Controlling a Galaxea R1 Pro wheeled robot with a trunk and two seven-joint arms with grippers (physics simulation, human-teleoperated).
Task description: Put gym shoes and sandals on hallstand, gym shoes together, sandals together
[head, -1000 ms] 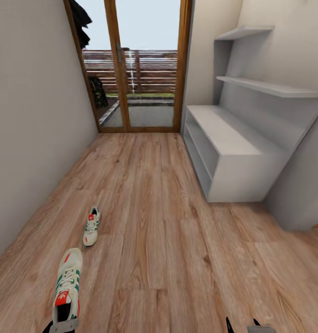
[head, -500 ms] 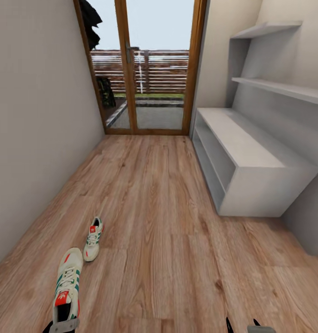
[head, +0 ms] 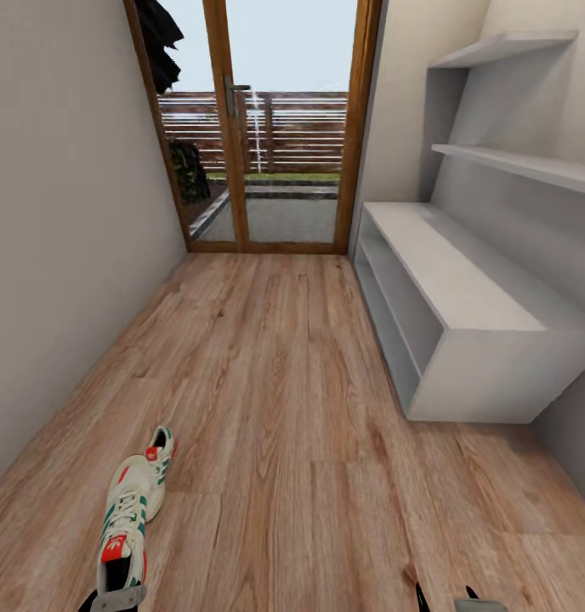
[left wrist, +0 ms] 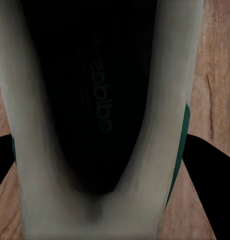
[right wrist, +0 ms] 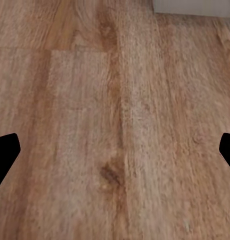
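Note:
One cream-white gym shoe [head: 127, 518] with green stripes and a red-orange tongue patch hangs at the head view's bottom left, my left gripper [head: 114, 597] shut on its heel. Its dark inside [left wrist: 94, 100] sits between the black fingers [left wrist: 210, 170] in the left wrist view. The other gym shoe [head: 161, 444] lies on the wood floor [head: 284, 408] just beyond, partly behind the held one. The grey hallstand [head: 462, 293] stands along the right wall, its bench top bare. My right gripper [head: 448, 600] hangs open over the planks [right wrist: 115, 125]. The sandals are out of view.
A glazed wooden door [head: 275, 127] closes the corridor's far end. A plain wall [head: 63, 212] runs along the left. Staggered grey shelves [head: 514, 161] hang above the hallstand's bench. Open floor lies between the shoes and the hallstand.
The whole view has shifted as the robot moved: the floor shoe and hallstand now sit lower and nearer. The held shoe and both grippers keep their places in the picture.

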